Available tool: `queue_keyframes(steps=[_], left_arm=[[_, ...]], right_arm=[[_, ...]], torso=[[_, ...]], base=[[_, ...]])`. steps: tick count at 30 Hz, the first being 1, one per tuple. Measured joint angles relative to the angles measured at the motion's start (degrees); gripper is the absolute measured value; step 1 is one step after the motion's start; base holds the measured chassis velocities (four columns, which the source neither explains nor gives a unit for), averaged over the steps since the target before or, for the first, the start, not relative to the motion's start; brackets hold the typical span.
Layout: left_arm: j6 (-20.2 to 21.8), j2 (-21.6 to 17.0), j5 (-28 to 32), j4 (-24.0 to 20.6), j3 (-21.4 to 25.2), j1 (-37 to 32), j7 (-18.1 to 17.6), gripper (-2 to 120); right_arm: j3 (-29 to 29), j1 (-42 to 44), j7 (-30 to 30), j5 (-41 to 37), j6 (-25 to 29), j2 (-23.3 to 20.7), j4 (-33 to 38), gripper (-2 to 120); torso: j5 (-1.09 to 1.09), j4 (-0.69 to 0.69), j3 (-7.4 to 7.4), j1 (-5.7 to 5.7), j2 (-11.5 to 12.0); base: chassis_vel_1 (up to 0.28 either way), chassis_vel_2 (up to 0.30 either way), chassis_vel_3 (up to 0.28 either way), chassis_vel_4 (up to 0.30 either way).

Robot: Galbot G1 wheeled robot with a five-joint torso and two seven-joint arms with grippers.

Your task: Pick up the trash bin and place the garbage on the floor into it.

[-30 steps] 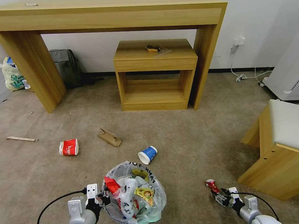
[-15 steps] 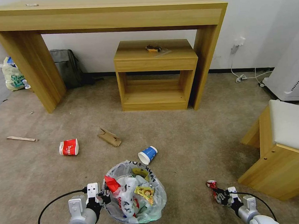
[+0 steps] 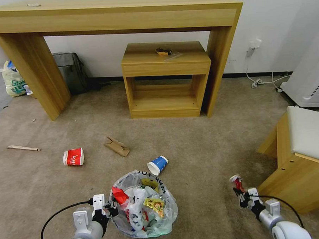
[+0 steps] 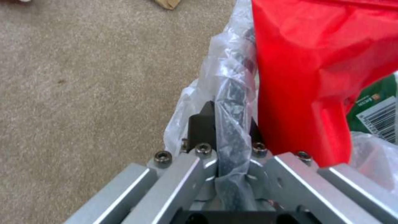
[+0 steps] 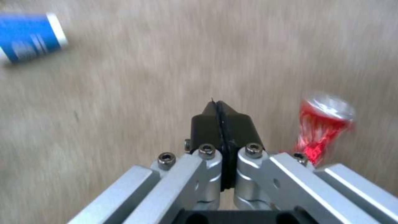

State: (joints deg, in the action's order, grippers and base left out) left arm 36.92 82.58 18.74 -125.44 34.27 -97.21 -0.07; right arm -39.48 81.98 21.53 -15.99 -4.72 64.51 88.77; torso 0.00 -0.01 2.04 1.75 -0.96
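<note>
One small bin (image 3: 171, 210), lined with a crinkly clear bag, sits on the beige floor (image 3: 206, 149) right in front of me, piled with wrappers. A red wrapper (image 3: 119, 196) sticks up at the bin's left edge. My left gripper (image 3: 109, 210) is at that same edge, and in the left wrist view its fingers (image 4: 202, 124) are clenched on the bag-covered rim (image 4: 230, 102), with the red wrapper (image 4: 315, 77) just inside.

My right gripper (image 3: 241, 194) is low over the carpet, well to the right of the bin. In the right wrist view its fingers (image 5: 207, 124) are pressed together with nothing between them. A crushed red can (image 5: 325, 124) lies just beside them; from the head camera the can (image 3: 236, 180) sits at the gripper's tip, on the side farther from me.

Just beyond the bin a blue cup (image 3: 158, 165) lies on its side. Farther out, beyond the bin and to its left, are a cardboard scrap (image 3: 116, 146), then a red cup (image 3: 73, 157) on its side, and a stick (image 3: 22, 148) farthest left.
</note>
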Motion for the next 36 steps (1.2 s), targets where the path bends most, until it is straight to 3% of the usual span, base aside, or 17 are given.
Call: queue_keyframes(steps=[4,10,14,19,22,23,26,36], left_arm=[[0.3,-0.1,0.0,0.3,-0.2,0.7,0.0,0],[0.4,-0.1,0.0,0.5,-0.4,0.9,0.0,0],[0.4,-0.5,0.3,0.4,0.0,0.8,0.0,0],[0.4,-0.6,0.5,0.2,0.1,0.7,0.0,0],[0.3,-0.6,0.5,0.2,0.1,0.6,0.1,0],[0.3,-0.6,0.5,0.2,0.1,0.6,0.1,0],[0.3,-0.7,0.5,0.2,0.1,0.5,0.1,0],[0.3,-0.2,0.2,0.3,-0.1,0.3,0.2,0]], right_arm=[[-0.4,-0.1,-0.2,-0.4,-1.3,-0.8,4.9,0],[0.3,-0.2,-0.8,-0.3,-2.1,-0.2,6.1,0],[1.4,-1.0,-3.4,-1.0,-3.3,0.5,5.0,0],[3.7,-3.6,-11.4,-8.2,-7.5,1.5,2.4,1],[5.6,-6.4,-19.4,-14.7,-10.9,2.3,-1.0,14],[5.6,-6.4,-19.4,-14.7,-10.9,2.3,-1.0,14],[6.7,-10.1,-24.5,-19.2,-12.5,2.6,-5.2,28],[7.3,-16.4,-29.3,-31.2,-17.0,2.4,-11.6,61]], torso=[[-0.01,0.01,0.00,0.00,0.0],[0.01,0.00,0.00,0.00,0.0],[0.00,0.00,0.00,0.00,0.0],[0.00,0.01,-0.01,0.00,0.0],[0.01,0.00,-0.01,0.00,0.0],[0.01,0.00,-0.01,0.00,0.0],[0.01,0.00,-0.01,0.00,0.0],[0.00,0.00,0.00,0.00,0.0]], base=[[0.000,0.000,0.000,0.000],[0.000,0.000,0.000,0.000],[0.000,0.000,0.000,0.000],[0.000,0.000,0.000,0.000],[0.000,0.000,0.000,0.000],[0.000,0.000,0.000,0.000],[0.000,0.000,0.000,0.000],[0.000,0.000,0.000,0.000]])
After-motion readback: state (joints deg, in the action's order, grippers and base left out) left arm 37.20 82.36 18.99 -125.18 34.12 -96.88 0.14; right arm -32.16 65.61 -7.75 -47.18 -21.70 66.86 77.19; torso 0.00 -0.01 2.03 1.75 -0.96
